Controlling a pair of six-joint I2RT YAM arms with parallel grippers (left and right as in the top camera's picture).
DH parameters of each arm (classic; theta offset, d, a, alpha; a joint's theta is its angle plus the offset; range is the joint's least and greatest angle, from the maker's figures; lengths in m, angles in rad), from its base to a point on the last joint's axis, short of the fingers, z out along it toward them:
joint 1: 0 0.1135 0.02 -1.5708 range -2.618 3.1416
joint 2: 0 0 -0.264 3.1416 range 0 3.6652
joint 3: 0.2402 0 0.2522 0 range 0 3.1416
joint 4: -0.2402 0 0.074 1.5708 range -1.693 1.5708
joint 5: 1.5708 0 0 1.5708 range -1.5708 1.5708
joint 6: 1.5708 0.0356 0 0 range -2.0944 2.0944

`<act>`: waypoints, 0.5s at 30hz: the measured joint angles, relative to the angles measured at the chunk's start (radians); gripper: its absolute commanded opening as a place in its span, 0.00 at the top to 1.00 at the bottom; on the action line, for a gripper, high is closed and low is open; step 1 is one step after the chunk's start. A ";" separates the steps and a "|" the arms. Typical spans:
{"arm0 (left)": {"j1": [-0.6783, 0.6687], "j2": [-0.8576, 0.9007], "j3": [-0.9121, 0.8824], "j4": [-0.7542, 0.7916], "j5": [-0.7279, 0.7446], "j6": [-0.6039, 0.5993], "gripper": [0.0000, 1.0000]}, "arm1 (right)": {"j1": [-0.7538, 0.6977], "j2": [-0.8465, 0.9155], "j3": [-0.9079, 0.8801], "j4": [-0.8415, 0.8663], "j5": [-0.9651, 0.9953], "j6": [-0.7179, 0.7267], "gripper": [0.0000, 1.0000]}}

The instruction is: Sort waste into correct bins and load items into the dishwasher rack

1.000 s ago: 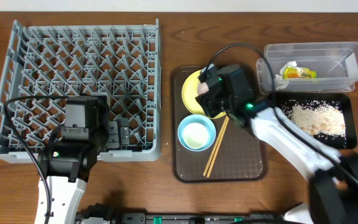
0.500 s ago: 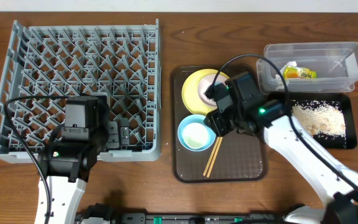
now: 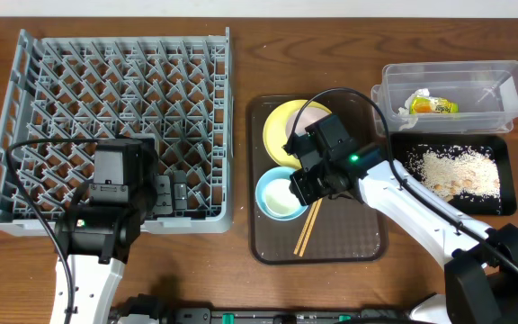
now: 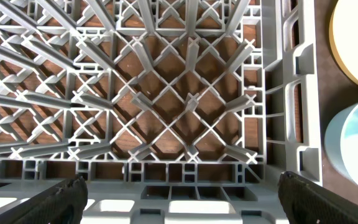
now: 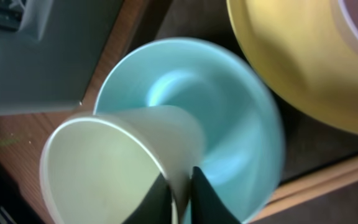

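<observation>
A small white cup (image 3: 281, 195) sits inside the light blue bowl (image 3: 266, 183) on the brown tray. My right gripper (image 3: 306, 185) is shut on the cup's rim; in the right wrist view one finger is inside the cup (image 5: 110, 162) and one outside, over the bowl (image 5: 235, 118). The yellow plate (image 3: 281, 126) holds a pinkish-white bowl (image 3: 313, 115) behind it. Wooden chopsticks (image 3: 311, 222) lie beside the blue bowl. My left gripper (image 4: 182, 205) hangs open over the front right corner of the grey dishwasher rack (image 3: 120, 99). The wrapper (image 3: 432, 105) lies in the clear tub (image 3: 502, 81), and rice crumbs (image 3: 457, 171) in the black tray (image 3: 504, 202).
The brown serving tray (image 3: 340, 243) lies between the rack and the two bins. The rack's wall (image 5: 36, 56) stands close to the left of the blue bowl. A black cable arcs from the right arm over the plate towards the tub.
My right gripper has moved from over the yellow plate down and left to the blue bowl and has shut on the cup's rim. The left arm has not moved.
</observation>
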 measured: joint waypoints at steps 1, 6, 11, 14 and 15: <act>0.000 0.000 0.000 0.000 0.000 0.000 0.00 | 0.000 0.000 0.000 0.007 0.000 0.003 0.99; 0.000 0.000 0.000 0.000 0.000 -0.013 0.00 | -0.014 0.000 0.007 0.006 -0.003 0.017 0.99; 0.000 0.000 0.000 0.011 0.000 -0.076 0.00 | -0.106 -0.015 0.081 0.006 -0.020 0.037 0.99; 0.000 0.000 0.000 0.031 0.023 -0.122 0.00 | -0.185 -0.046 0.125 0.022 -0.068 0.053 0.99; 0.000 0.000 0.000 0.048 0.049 -0.136 0.00 | -0.214 -0.055 0.135 0.033 -0.094 0.061 0.99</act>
